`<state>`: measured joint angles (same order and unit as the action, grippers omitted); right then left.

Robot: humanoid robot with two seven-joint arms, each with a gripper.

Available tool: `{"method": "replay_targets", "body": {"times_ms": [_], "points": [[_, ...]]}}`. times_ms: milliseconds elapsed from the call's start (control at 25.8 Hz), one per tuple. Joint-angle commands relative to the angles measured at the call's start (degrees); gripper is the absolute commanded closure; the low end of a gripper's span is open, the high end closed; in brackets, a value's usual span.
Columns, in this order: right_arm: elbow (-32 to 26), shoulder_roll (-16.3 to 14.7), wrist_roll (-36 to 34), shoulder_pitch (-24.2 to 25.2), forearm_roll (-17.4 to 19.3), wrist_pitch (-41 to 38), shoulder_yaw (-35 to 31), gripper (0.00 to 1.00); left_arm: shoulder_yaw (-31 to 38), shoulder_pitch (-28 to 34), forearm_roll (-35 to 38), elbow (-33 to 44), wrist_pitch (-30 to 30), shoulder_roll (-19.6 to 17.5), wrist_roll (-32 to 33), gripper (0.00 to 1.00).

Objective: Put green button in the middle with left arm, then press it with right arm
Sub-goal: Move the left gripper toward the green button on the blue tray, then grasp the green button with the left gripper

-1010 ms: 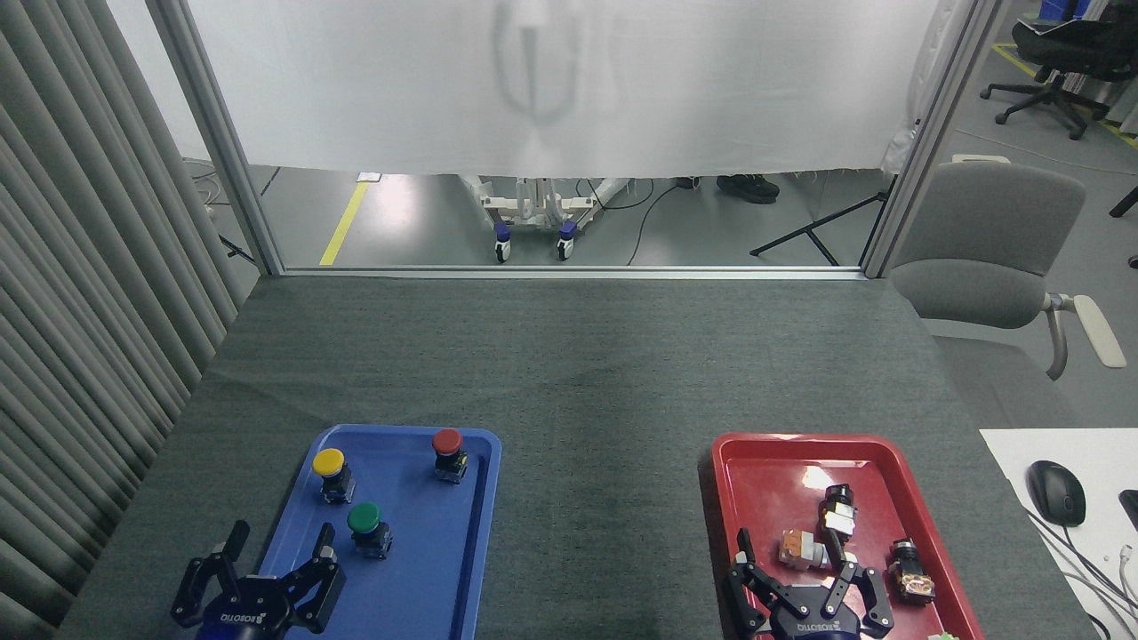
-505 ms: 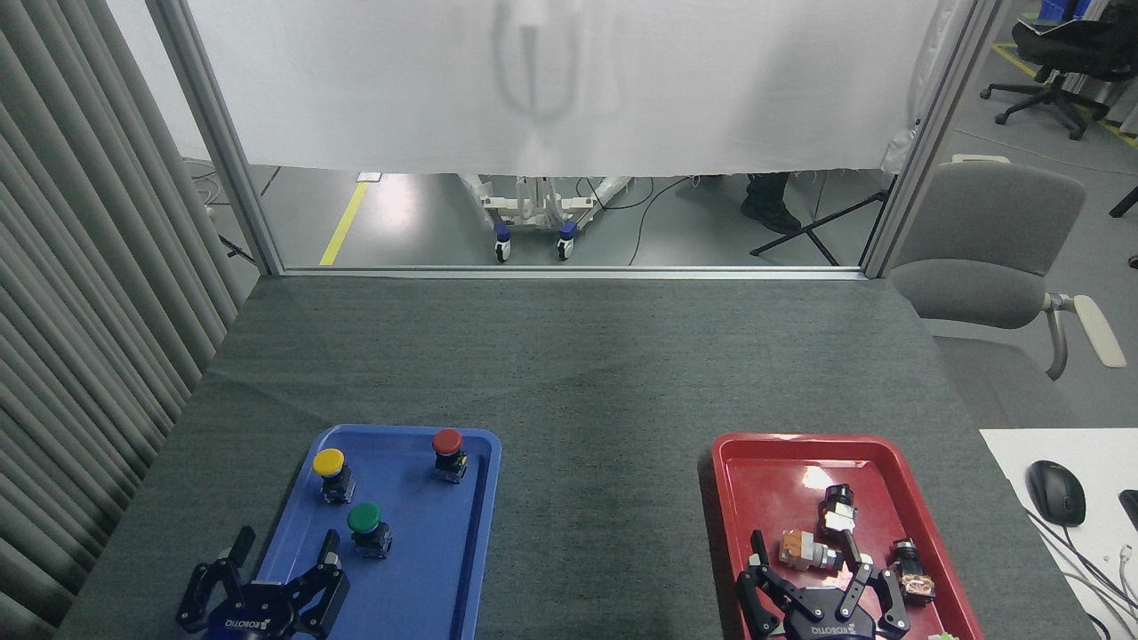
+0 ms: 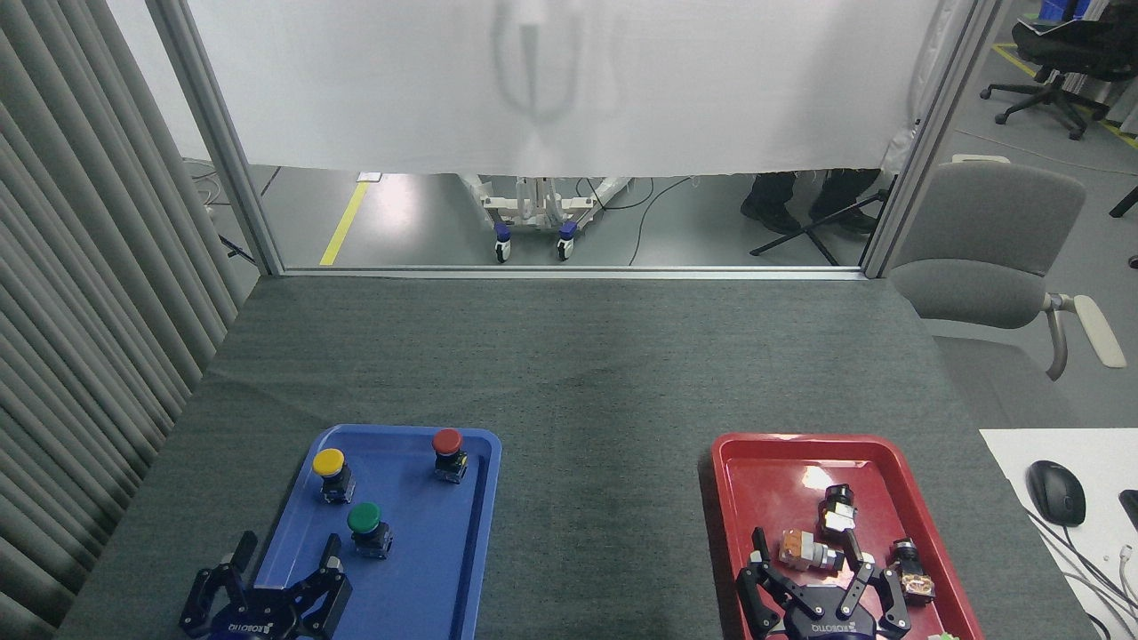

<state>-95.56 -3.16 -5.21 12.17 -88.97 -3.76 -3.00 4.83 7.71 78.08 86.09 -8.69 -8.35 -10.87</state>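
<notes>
Near edge: left gripper (image 3: 271, 591) empty, fingers spread, over blue tray (image 3: 462, 569); right gripper (image 3: 822, 591) likewise spread, over red tray (image 3: 773, 462). Green button (image 3: 366, 528) upright in blue tray, just beyond left gripper. Risks: tipping button on approach; grabbing yellow button (image 3: 331, 473) nearby. Middle (image 3: 600, 480) bare.

Readable text, two items. First: white "ROBOTIQ" lettering on the black body of the left pincer (image 3: 283, 582), at the near edge of the blue tray (image 3: 444, 569); it appears upside down from here. Second: the same white "ROBOTIQ" lettering on the black body of the right pincer (image 3: 822, 582), over the red tray (image 3: 773, 471), also inverted.
</notes>
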Motion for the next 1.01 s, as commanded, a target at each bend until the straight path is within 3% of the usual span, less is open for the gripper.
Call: {"method": "replay_targets", "body": {"times_ms": [0, 155, 350, 971], "points": [[0.0, 0.1, 0.1, -0.1, 0.0, 0.2, 0.1, 0.00, -0.5, -0.2, 0.2, -1.4, 0.1, 0.3, -0.4, 0.03], [0.1, 0.8, 0.0, -0.1, -0.2, 2.4, 1.2, 0.00, -0.7, -0.4, 0.2, -2.9, -0.5, 0.3, -0.6, 0.01], [0.4, 1.0, -0.3, -0.6, -0.2, 2.9, 2.7, 0.00, -3.1, -0.6, 0.2, -5.1, -0.6, 0.8, -5.5, 0.01], [0.7, 0.3, -0.5, -0.4, -0.7, 2.2, 3.3, 0.00, -7.5, -10.4, 1.9, -18.7, -0.3, 1.1, -5.3, 0.01]]}}
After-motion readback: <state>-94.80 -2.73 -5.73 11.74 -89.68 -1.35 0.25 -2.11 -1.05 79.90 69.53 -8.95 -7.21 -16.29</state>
